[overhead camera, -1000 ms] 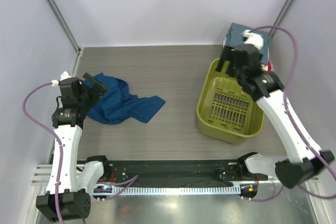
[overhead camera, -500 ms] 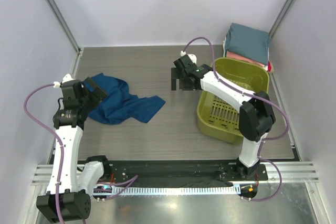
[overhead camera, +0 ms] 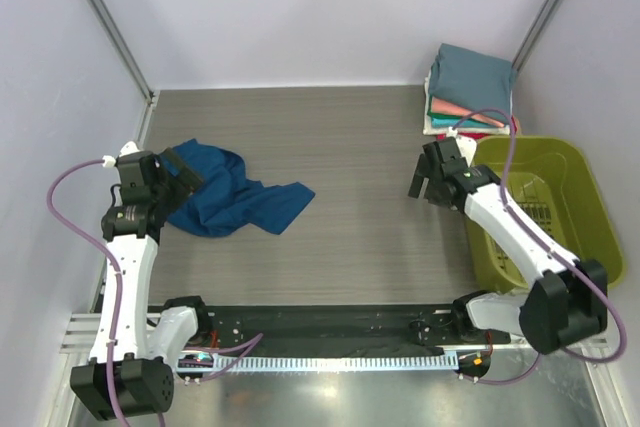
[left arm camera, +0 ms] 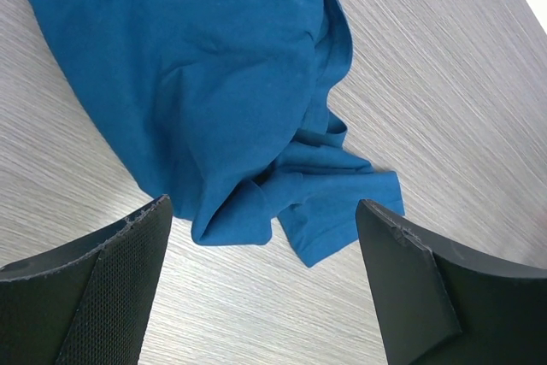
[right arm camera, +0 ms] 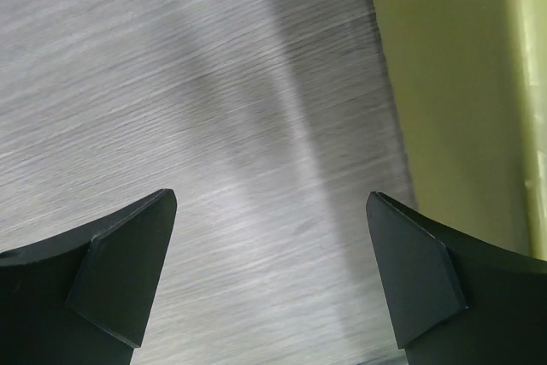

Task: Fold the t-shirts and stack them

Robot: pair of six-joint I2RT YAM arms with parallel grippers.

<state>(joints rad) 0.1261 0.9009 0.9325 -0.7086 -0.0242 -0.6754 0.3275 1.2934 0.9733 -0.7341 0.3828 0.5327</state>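
left fingers (left arm camera: 94, 279) spread, empty, over crumpled blue t-shirt (left arm camera: 214, 83) on tabletop (left arm camera: 444, 83); right fingers (right arm camera: 111, 254) spread, empty, beside olive-green basket (right arm camera: 453, 83). folded t-shirt stack (overhead camera: 468, 92) back right.

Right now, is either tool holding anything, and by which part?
Nothing is held. The left tool stands open over the blue t-shirt; the right tool stands open over the table.

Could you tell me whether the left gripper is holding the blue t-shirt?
No, the left gripper stands open above the blue t-shirt, gripping nothing.
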